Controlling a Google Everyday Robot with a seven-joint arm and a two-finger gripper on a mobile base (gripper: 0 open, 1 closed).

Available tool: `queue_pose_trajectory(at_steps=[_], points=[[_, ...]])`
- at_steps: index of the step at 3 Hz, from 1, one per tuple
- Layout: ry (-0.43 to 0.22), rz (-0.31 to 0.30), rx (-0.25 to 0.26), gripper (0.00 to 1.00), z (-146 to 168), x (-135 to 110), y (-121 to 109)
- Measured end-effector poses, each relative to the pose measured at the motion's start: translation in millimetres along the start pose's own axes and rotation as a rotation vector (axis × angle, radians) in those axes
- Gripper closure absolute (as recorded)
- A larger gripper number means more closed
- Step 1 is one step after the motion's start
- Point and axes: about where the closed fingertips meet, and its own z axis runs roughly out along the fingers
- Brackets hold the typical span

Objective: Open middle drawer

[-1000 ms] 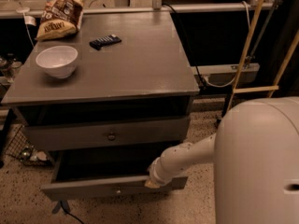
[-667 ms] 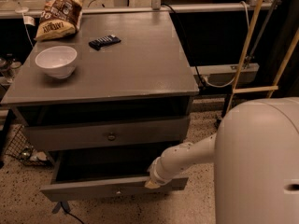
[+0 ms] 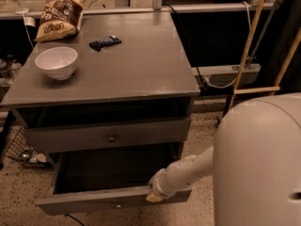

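Note:
The middle drawer [image 3: 94,200] is the low grey front with a small dull knob [image 3: 118,204]. It stands pulled out from the cabinet, and its dark inside [image 3: 113,168] shows. My gripper [image 3: 154,197] is at the end of the white arm [image 3: 188,171], at the top edge of this drawer front, right of the knob. Above it, the taller drawer front with the larger knob [image 3: 111,137] is closed. The lowest drawer is out of view.
On the cabinet top [image 3: 141,69] are a white bowl [image 3: 56,61], a chip bag [image 3: 59,18] and a black flat object [image 3: 105,42]. A wire basket [image 3: 19,149] sits on the floor at left. Wooden poles [image 3: 249,46] lean at right. My white body [image 3: 258,164] fills the lower right.

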Motion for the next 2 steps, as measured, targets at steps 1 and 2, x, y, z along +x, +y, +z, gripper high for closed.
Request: queue_pose_trajectory(at_steps=[1,2], points=[[-0.005,0.031,0.009,0.98,-5.3,12.9,23.7],[-0.002,0.025,0.001,0.75,-5.2,19.7,33.7]])
